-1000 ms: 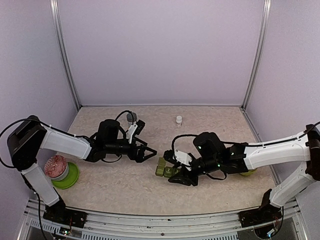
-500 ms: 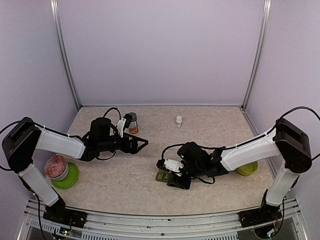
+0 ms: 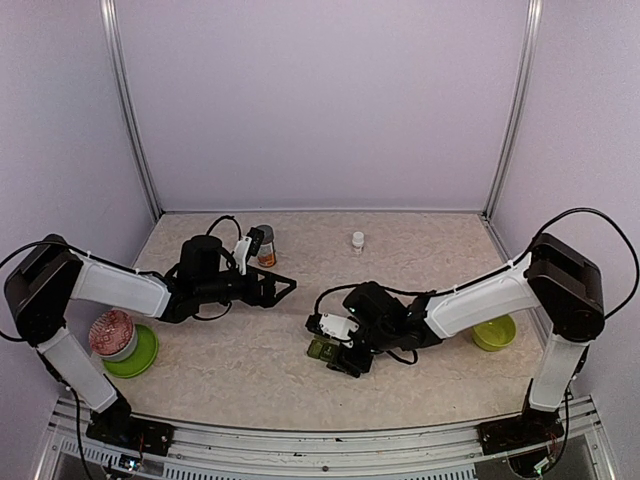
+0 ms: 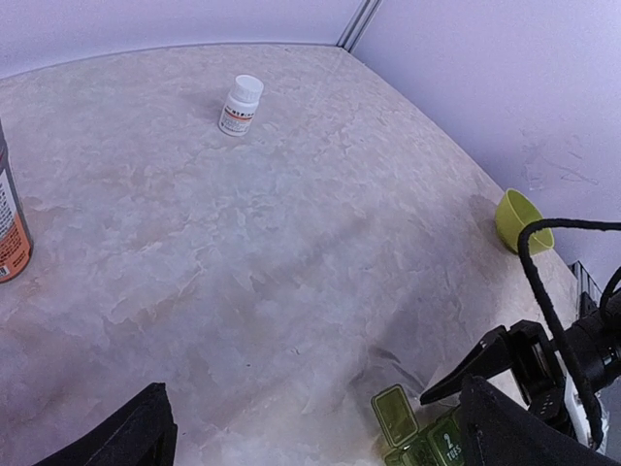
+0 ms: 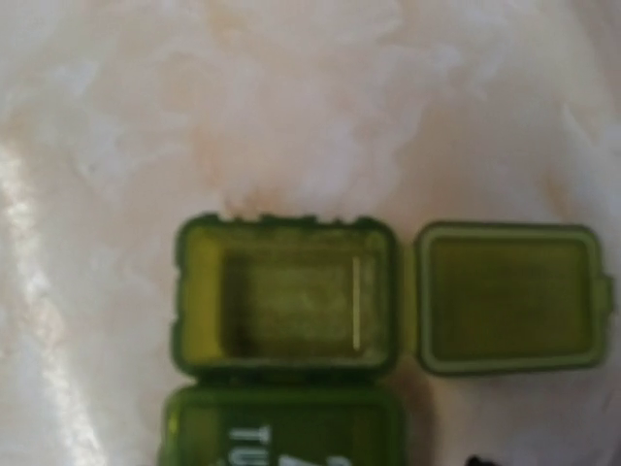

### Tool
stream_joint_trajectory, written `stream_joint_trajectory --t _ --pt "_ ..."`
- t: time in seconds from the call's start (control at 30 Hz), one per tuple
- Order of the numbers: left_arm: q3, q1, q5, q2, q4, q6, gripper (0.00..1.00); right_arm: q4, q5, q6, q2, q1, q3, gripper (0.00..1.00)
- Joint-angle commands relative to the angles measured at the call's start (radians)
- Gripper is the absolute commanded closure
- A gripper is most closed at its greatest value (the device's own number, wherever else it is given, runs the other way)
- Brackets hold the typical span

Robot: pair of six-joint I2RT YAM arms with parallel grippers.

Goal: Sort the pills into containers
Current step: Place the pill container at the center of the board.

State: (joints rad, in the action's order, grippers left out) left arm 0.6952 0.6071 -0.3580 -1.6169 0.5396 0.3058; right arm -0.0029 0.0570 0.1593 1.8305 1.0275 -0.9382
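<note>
At the far left of the worktop [image 3: 250, 380] you have a round lime-green plastic plate [image 3: 140, 356] with a round pink-topped tub [image 3: 112, 333] against its left side. Your left arm [image 3: 120, 285] reaches toward the middle, and the left jaws stand wide apart, holding nothing, above bare worktop. Just behind them an orange-labelled bottle with a grey cap [image 3: 264, 246] stands upright. Near the middle lies the small dark olive-green plastic pill box [image 5: 197, 301]. Its end compartment is open with its green floor showing, and the flip lid [image 5: 509, 296] is laid flat beside it. The next compartment is shut and carries white lettering. The right jaws hang low over that box, and they stand more than half open. A small white pill bottle [image 3: 358, 240] stands near the back wall. A lime-green bowl [image 3: 494, 333] sits at the far right.
</note>
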Motion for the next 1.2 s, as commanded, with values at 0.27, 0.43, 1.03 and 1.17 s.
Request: stream_joint_trajectory --t 0.27,0.43,1.03,1.17 --pt "-0.004 -0.006 -0.004 -0.001 0.030 0.003 0.01 -0.105 -0.162 -0.041 -0.057 -0.011 0.031 0.17" --pt "-0.003 -0.006 -0.007 -0.002 0.030 0.006 0.01 -0.119 -0.205 -0.067 -0.089 -0.039 0.057 0.15" --pt "-0.003 -0.012 -0.014 0.000 0.032 0.007 0.01 -0.102 -0.087 -0.120 -0.225 -0.163 0.086 0.14" --pt "-0.002 -0.012 -0.019 -0.007 0.034 0.010 0.01 -0.110 -0.118 -0.133 -0.178 -0.171 0.065 0.14"
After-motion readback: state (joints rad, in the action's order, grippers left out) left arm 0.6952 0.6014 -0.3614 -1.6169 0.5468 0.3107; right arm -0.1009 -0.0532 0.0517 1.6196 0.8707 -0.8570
